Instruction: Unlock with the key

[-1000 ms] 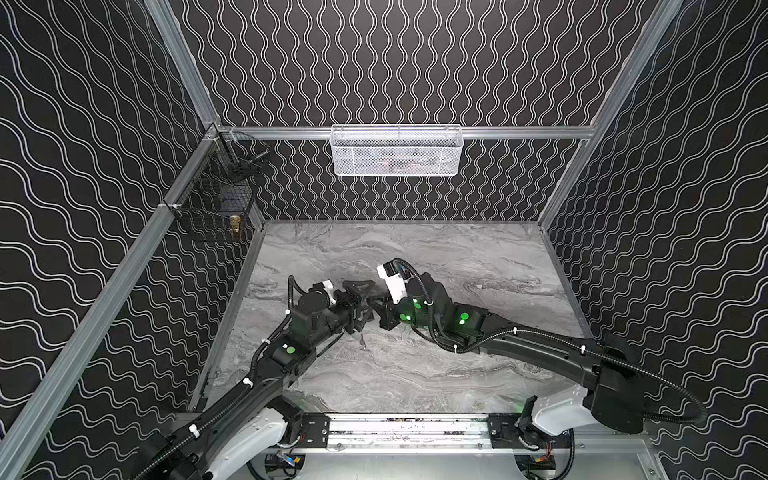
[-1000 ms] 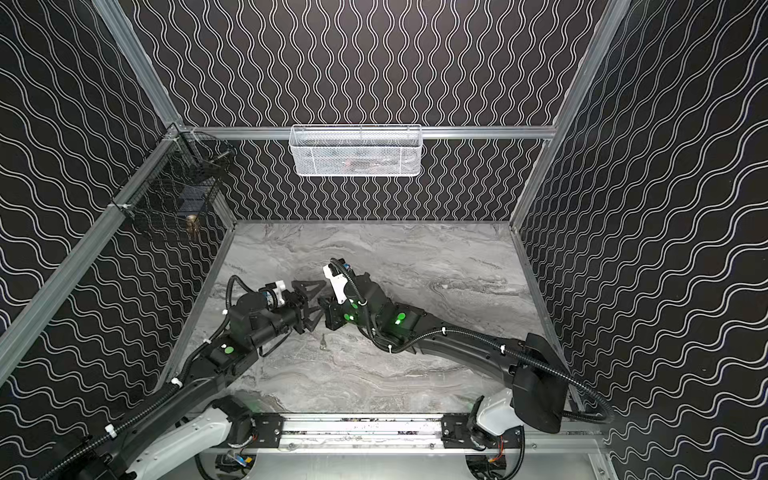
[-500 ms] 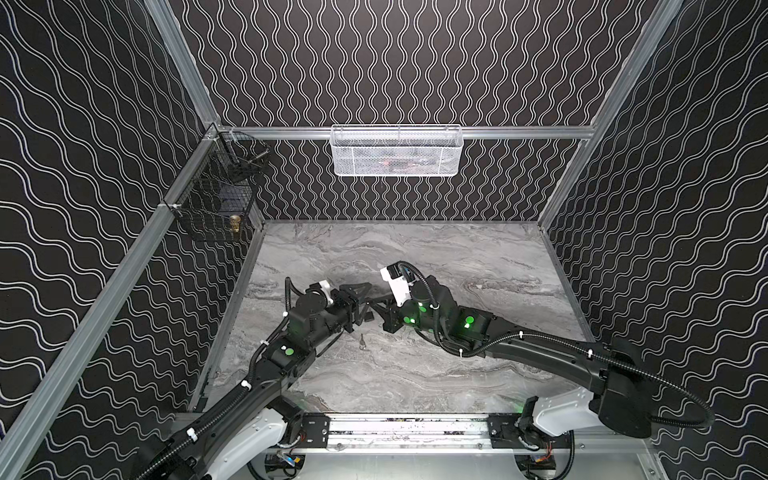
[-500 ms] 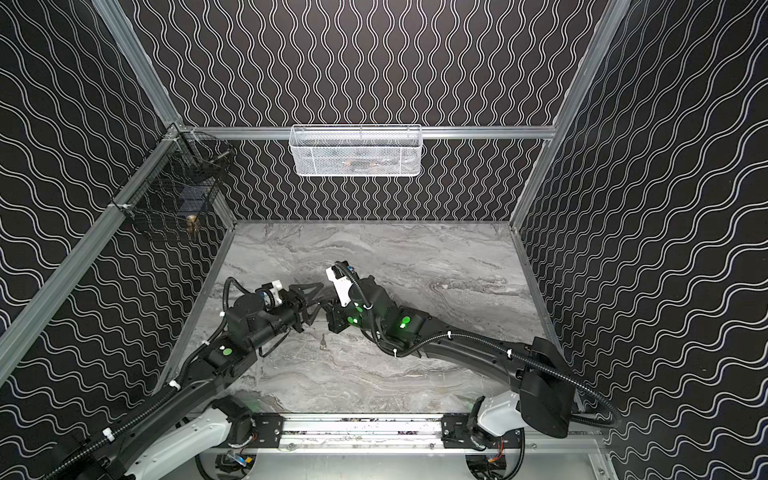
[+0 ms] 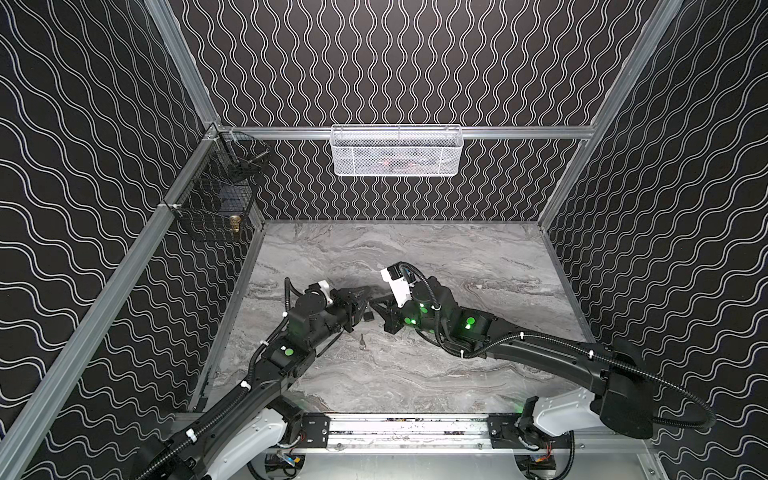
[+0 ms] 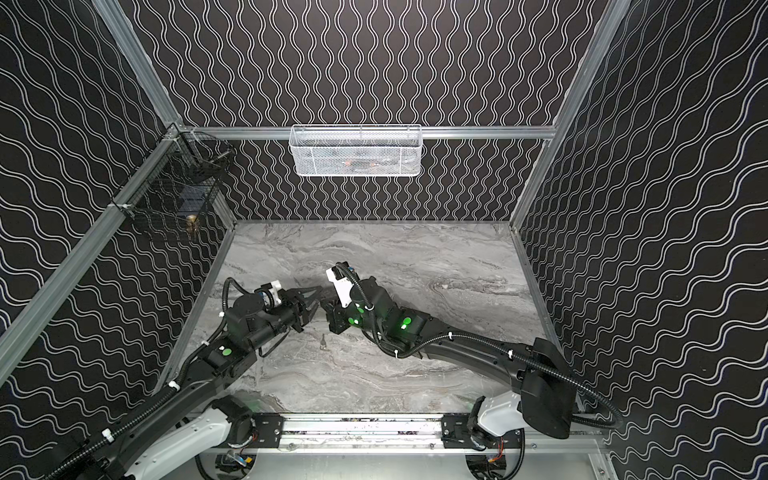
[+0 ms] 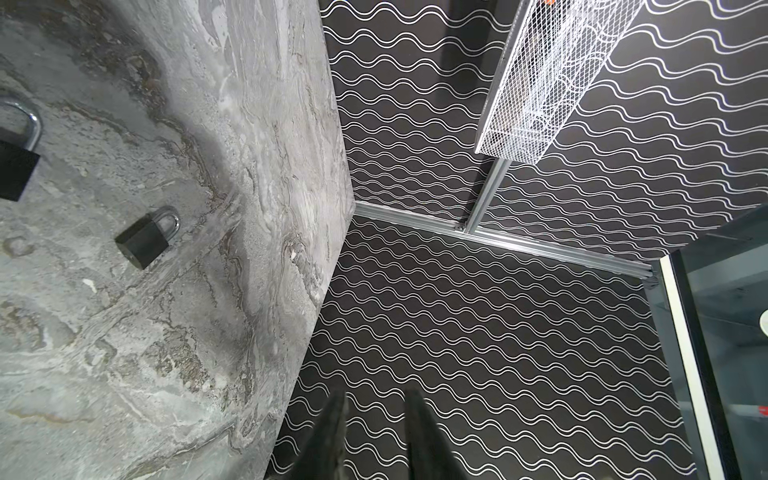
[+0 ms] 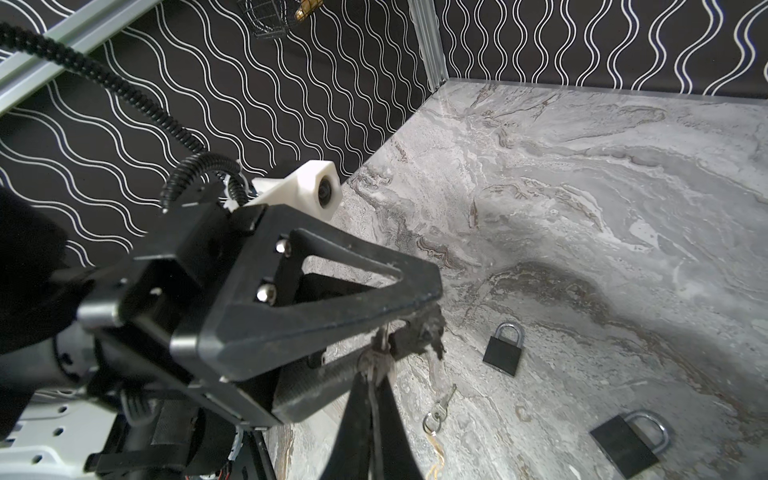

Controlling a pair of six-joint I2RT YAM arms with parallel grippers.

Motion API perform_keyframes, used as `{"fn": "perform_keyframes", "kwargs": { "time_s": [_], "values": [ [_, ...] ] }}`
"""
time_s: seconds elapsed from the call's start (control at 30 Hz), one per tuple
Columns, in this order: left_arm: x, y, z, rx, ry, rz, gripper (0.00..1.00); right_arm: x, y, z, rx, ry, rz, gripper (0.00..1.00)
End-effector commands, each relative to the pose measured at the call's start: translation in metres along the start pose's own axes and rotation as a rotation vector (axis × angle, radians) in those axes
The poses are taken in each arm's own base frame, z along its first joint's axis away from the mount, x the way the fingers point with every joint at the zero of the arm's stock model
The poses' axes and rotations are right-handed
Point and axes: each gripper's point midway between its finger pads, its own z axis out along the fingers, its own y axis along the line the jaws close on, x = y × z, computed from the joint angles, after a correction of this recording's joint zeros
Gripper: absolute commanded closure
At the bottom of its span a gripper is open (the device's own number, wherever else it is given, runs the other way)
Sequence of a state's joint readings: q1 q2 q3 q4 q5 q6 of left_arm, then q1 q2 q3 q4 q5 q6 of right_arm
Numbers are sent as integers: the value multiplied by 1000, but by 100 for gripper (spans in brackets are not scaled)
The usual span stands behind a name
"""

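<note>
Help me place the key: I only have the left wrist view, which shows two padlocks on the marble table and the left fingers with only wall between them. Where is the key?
Observer: The right gripper has it, shut on the head of the key; the right wrist view shows this.
Reviewer: How close is the left gripper to it?
Observer: The left gripper is right at that key's blade, its fingers to either side. I cannot tell whether they pinch it.
Reviewer: Is that the only key?
Observer: No. A second key, on a ring, lies loose on the table, held by neither arm.
</note>
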State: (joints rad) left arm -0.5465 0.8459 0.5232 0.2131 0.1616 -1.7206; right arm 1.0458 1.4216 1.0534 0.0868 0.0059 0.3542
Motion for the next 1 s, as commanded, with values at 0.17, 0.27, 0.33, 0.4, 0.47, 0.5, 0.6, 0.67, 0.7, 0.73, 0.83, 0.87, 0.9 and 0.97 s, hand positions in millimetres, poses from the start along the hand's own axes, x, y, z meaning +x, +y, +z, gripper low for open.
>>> {"fn": "perform_keyframes", "kwargs": {
  "time_s": [0.17,0.27,0.33,0.4,0.47,0.5,0.6,0.67,0.7,0.73,0.83,0.87,0.9,0.97],
  "values": [
    [-1,3,3,-8,0,-17,88,-11,2,-6,2,-45,-39,100],
    [-1,4,3,-3,2,-22,91,-10,0,-7,10,-42,-44,100],
    [0,5,4,-7,3,-21,94,-9,-1,-8,13,-39,-49,100],
    [0,4,4,-6,5,-17,97,-8,-1,-8,16,-39,-51,100],
    [-1,2,3,-5,1,-11,99,-9,-1,-8,15,-38,-53,100],
    [-1,3,3,-8,0,-6,100,-8,-1,-8,17,-38,-53,100],
    [-2,4,3,-12,-6,10,100,-9,-2,-11,17,-46,-42,97],
    [-1,2,5,-14,-2,53,100,-11,1,-14,8,-44,-32,82],
    [-1,1,6,-11,-2,85,100,-11,2,-16,1,-38,-29,79],
    [-3,-2,7,-2,-3,128,100,-10,3,-18,-3,-29,-25,76],
    [-3,-13,17,47,32,287,100,-8,4,-26,-17,-2,12,61],
    [-3,-14,21,43,52,338,100,-7,5,-29,-36,7,28,59],
    [-1,-14,24,52,70,390,100,-7,8,-32,-67,19,51,56],
    [-1,-18,29,84,86,483,100,-5,10,-37,-130,50,116,53]
  ]
}}
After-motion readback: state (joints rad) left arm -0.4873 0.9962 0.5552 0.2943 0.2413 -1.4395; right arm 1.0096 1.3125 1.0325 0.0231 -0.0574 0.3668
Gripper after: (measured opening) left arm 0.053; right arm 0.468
